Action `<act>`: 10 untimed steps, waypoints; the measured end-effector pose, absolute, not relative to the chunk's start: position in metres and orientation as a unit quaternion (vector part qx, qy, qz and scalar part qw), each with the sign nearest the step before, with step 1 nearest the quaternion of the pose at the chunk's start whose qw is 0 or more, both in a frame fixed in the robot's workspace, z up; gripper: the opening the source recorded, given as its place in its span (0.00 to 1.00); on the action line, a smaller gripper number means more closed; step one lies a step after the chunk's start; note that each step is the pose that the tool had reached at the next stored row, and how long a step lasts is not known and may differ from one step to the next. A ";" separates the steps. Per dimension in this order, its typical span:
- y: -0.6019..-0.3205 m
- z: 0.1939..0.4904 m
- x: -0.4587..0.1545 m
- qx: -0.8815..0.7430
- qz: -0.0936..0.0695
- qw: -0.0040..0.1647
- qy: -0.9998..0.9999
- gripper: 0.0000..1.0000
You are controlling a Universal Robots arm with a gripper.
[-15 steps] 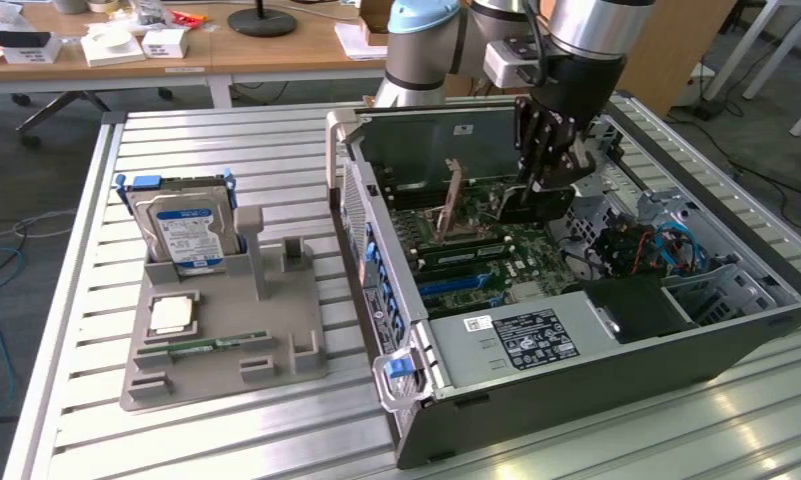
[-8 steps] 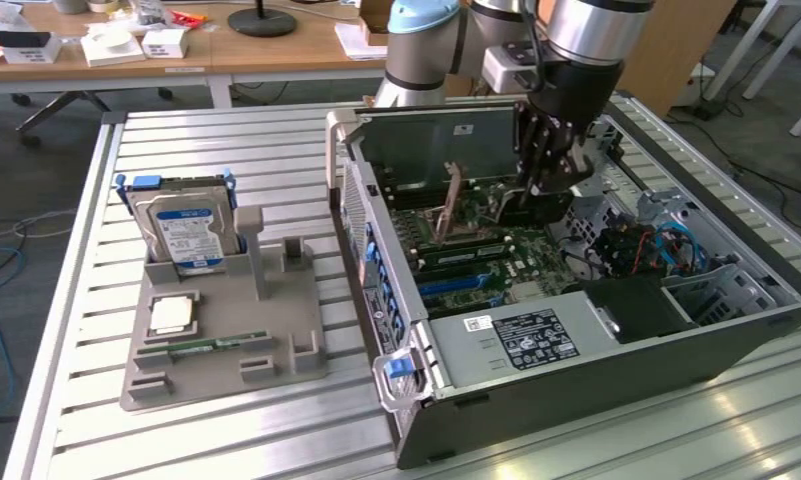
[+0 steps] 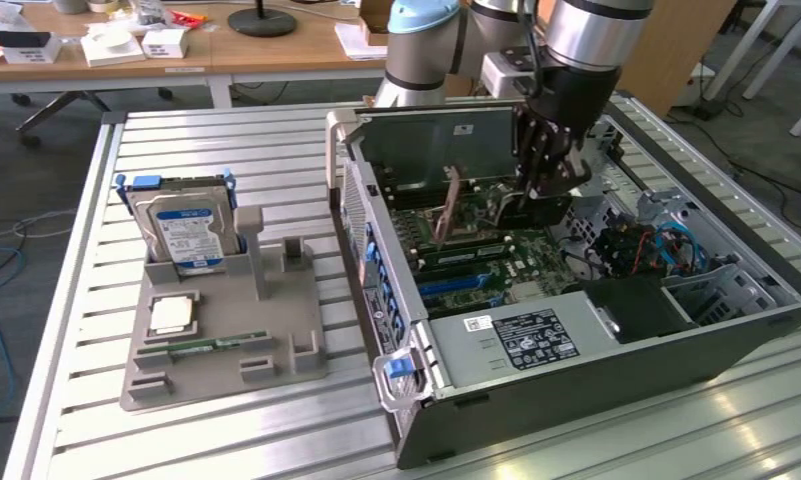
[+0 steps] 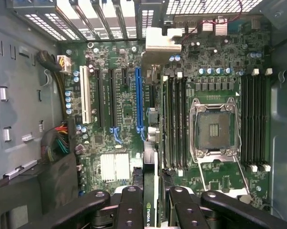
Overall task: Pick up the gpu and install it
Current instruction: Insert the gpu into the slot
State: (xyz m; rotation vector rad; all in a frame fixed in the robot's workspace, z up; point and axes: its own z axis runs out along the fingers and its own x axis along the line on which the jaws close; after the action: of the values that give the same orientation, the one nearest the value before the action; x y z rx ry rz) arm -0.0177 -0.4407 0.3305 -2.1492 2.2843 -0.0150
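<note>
The gpu (image 4: 151, 202) is a thin black card seen edge-on in the wrist view, with a green logo near my fingers and a silver bracket (image 4: 157, 43) at its far end. My gripper (image 4: 153, 212) is shut on it, with black fingers (image 4: 130, 210) on either side. The card hangs over the motherboard (image 4: 119, 143), close beside the long blue slot (image 4: 139, 100). Whether it touches the board I cannot tell. In the exterior view my gripper (image 3: 550, 188) reaches down into the open computer case (image 3: 560, 350).
A grey holder (image 3: 220, 330) at the exterior view's left carries a silver hard drive (image 3: 187, 230), a chip (image 3: 173, 315) and a green RAM stick (image 3: 220, 343). Inside the case are a processor socket (image 4: 215, 129), cable bundles (image 4: 57, 138) and a drive bay (image 3: 667, 245).
</note>
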 end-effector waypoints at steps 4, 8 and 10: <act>-0.441 0.328 -0.018 -0.685 -0.005 0.003 0.728 0.25; -0.441 0.328 -0.018 -0.685 -0.005 0.002 0.728 0.25; -0.441 0.327 -0.019 -0.685 -0.005 0.003 0.728 0.25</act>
State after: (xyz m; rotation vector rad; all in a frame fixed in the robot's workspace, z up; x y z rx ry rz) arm -0.0185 -0.4407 0.3274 -2.1488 2.2847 -0.0150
